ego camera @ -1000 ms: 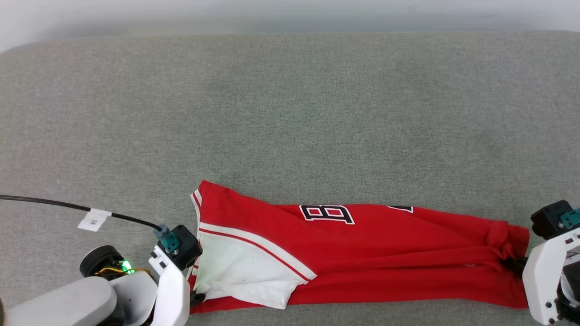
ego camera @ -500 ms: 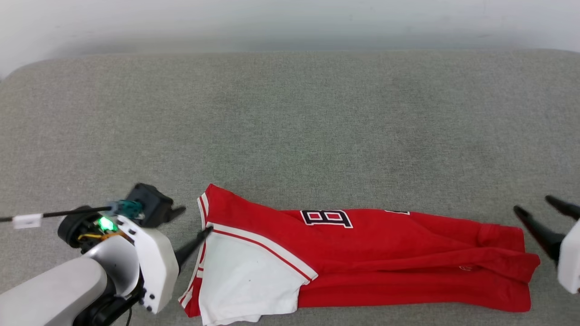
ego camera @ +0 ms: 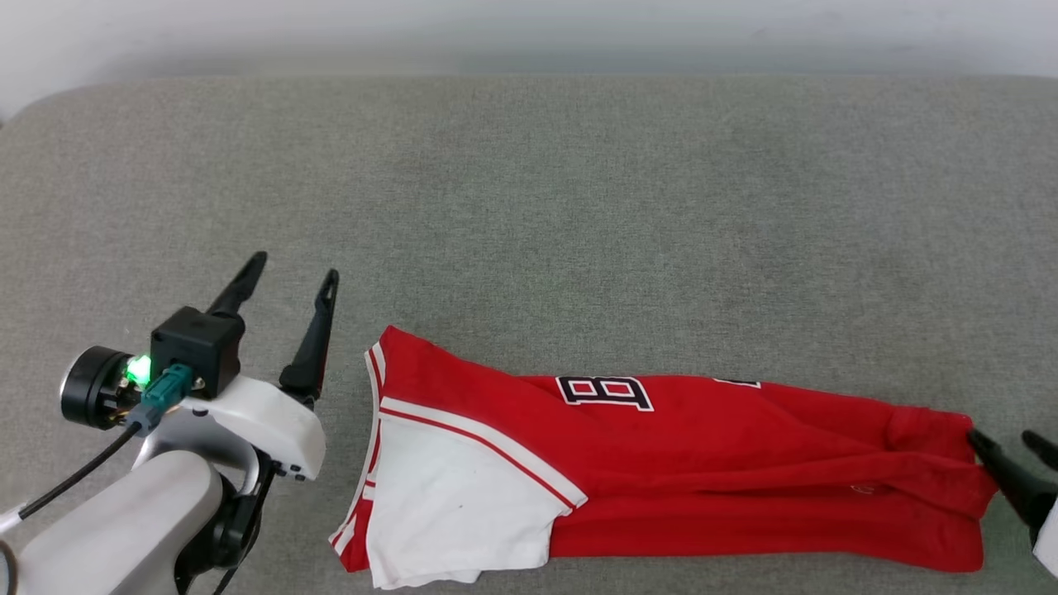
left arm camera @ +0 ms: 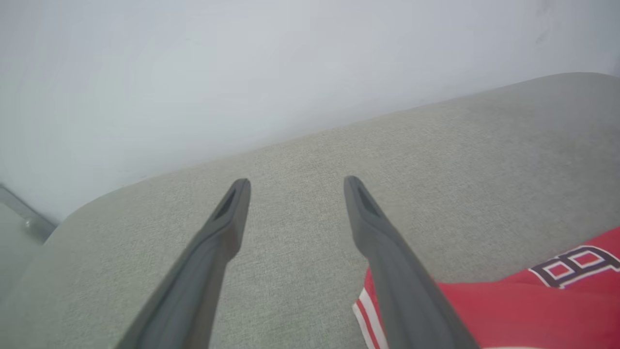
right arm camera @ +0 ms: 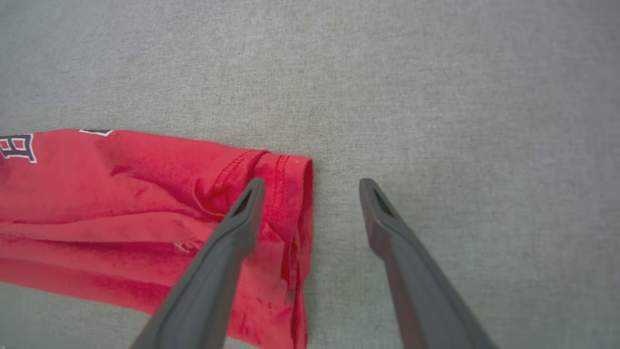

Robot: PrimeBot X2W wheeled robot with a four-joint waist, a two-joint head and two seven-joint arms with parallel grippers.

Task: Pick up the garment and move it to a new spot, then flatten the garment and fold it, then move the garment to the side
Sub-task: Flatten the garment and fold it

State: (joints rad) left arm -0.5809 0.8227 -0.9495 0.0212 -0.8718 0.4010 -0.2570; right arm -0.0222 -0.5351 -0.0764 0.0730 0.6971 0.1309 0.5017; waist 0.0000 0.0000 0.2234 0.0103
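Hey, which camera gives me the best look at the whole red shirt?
The head view: the red shirt lies there end to end, with its white sleeve, striped trim and lettering all visible. The left wrist view catches its striped corner and some lettering; the right wrist view shows the hemmed end and part of the body.

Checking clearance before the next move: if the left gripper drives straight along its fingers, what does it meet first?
Likely bare grey cushion: the open left gripper points clear of the garment, which lies to its right. If it clears the cushion, the pale wall comes next; depth is unclear.
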